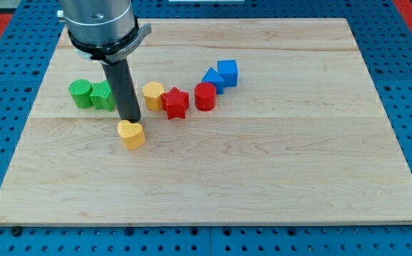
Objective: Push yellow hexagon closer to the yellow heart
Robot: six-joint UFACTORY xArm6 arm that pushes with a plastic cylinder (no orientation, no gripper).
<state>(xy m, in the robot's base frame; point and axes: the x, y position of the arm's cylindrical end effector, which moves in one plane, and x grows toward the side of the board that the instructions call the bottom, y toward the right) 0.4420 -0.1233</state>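
my tip [131, 119] | touching yellow heart [131, 134] | yellow hexagon [153, 95] right

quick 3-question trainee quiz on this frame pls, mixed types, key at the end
1. True or false: my tip sits just above the yellow heart, toward the view's top.
2. Which block touches the yellow hexagon on the view's right?
A. red star
B. red cylinder
C. blue cube
3. Fill in: the two green blocks lie at the view's ____ of the rod.

Key: 1 true; 2 A; 3 left
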